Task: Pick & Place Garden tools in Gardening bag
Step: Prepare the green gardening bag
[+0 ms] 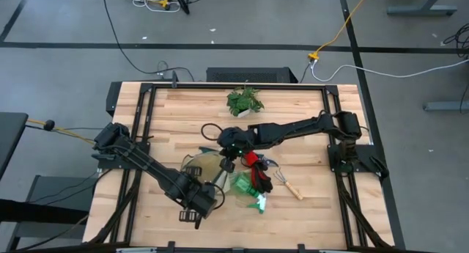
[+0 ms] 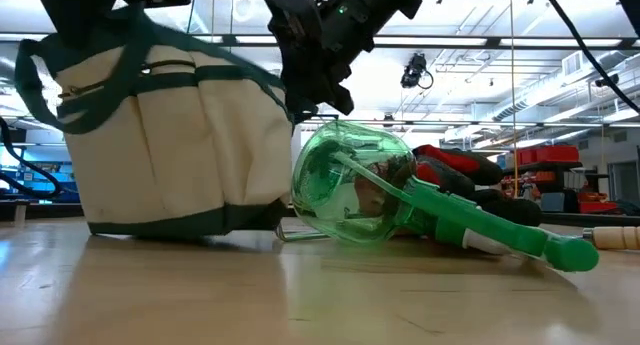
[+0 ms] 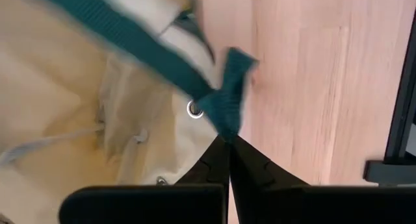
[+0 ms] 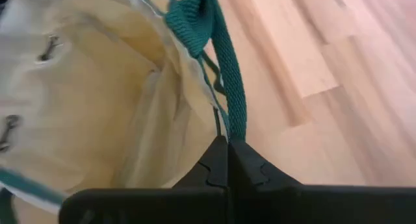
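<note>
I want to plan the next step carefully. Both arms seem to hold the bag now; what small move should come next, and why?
Probably spread the bag open a little. The left end effector is shut on a green handle strap and the right end effector on the opposite one, while the green translucent piece and red gloves lie outside, beside the bag.

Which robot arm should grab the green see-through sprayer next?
Probably the right. Both grippers are pinching the cream fabric bag's green straps, but the right gripper is beside the green translucent sprayer; the left gripper holds the bag's far side.
</note>
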You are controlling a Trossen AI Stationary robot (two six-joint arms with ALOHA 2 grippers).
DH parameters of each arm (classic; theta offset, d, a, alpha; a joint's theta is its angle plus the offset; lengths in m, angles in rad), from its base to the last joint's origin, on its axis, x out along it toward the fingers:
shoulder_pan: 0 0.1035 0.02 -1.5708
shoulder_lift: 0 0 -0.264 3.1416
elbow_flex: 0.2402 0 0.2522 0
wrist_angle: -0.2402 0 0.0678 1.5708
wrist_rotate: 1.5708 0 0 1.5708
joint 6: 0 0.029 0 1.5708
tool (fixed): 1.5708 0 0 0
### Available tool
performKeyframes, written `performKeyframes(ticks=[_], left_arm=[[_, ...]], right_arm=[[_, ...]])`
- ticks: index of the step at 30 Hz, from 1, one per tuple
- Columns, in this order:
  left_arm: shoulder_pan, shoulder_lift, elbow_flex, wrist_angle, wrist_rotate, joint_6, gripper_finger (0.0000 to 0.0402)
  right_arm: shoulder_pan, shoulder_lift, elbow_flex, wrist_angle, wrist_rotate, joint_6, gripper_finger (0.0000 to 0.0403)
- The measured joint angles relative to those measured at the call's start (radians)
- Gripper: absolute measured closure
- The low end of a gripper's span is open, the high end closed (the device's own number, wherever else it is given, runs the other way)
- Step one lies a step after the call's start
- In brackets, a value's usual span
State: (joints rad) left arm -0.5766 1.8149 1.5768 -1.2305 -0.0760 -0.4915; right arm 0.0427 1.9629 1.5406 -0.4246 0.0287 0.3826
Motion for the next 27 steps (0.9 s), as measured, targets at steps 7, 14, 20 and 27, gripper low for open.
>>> performKeyframes(ticks=[7, 14, 20, 27], left_arm=[[-0.004, 0.0, 0.0, 0.063, 0.058, 0.042, 0.0398], [-0.006, 0.0, 0.0, 0.072, 0.099, 0.077, 0.0398], [-0.006, 0.0, 0.0, 0.097, 0.142, 0.098, 0.0399], [-0.003, 0.0, 0.0, 0.059, 0.065, 0.109, 0.0399]], right_arm=[[-0.031, 0.0, 0.001, -0.006, -0.006, -0.019, 0.0403], [-0.061, -0.001, 0.001, -0.006, -0.01, -0.033, 0.0403], [-0.083, -0.001, 0.002, -0.029, -0.001, -0.036, 0.0403], [-0.089, -0.001, 0.002, 0.006, -0.031, -0.052, 0.0403]])
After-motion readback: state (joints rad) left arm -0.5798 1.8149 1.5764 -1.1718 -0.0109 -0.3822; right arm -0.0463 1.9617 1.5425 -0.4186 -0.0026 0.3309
